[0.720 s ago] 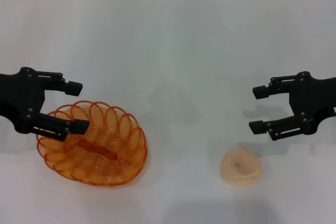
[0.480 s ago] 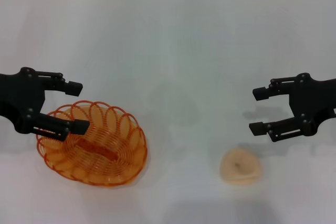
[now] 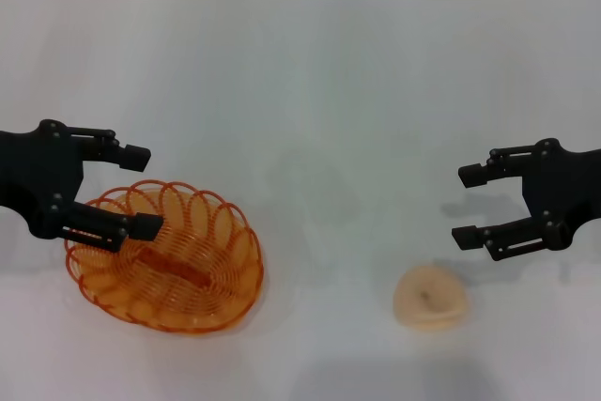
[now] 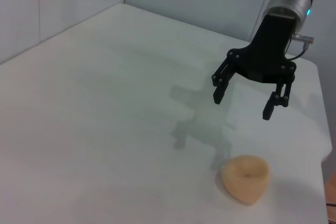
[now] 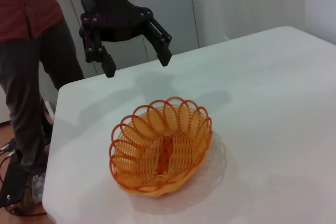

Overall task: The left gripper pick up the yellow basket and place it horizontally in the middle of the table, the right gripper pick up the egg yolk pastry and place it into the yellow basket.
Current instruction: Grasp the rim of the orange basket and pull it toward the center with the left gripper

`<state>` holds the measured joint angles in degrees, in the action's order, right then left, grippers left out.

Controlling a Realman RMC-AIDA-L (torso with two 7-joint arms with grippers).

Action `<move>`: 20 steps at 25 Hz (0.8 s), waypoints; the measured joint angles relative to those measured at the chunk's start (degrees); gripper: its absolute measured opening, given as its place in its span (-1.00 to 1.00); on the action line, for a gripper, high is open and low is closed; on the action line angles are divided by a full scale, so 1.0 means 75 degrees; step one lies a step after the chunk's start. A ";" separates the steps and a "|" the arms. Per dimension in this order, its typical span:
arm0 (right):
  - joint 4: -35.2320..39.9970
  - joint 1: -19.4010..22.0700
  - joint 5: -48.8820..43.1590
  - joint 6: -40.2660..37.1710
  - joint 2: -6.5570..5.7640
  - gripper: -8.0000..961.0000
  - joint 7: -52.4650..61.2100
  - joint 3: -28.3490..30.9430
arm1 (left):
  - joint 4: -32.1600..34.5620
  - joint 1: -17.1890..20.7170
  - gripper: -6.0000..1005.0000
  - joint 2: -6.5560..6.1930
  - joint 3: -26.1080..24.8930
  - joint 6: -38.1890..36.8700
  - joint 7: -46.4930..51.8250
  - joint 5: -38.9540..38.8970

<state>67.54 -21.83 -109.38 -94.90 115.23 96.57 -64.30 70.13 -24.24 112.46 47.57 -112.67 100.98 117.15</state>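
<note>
The yellow basket is an oval orange wire basket standing on the white table at the front left; it also shows in the right wrist view. My left gripper is open and empty, hovering over the basket's far left rim; it also shows in the right wrist view. The egg yolk pastry lies at the front right; it also shows in the left wrist view. My right gripper is open and empty, above the table just behind and right of the pastry; it also shows in the left wrist view.
A person in a red shirt and dark trousers stands beyond the table's left edge. The table's edge and corner show in the right wrist view.
My right gripper has drifted slightly to the right and a little lower. The left gripper, basket and pastry have not visibly moved.
</note>
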 joint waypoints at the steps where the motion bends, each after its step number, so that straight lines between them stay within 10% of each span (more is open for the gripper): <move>1: 0.0000 0.0000 0.0000 0.0000 0.0000 0.66 0.0000 0.0000 | 0.0000 -0.0001 0.76 -0.0001 0.0001 0.0000 0.0000 0.0003; 20: -0.0006 0.0011 0.0126 0.0069 0.0012 0.66 0.0001 0.0000 | 0.0745 -0.0428 0.75 -0.0486 -0.0627 -0.0018 0.2165 0.2800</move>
<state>67.50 -21.75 -108.44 -94.38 115.31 96.58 -64.30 75.72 -27.45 108.82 42.87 -112.81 117.22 138.16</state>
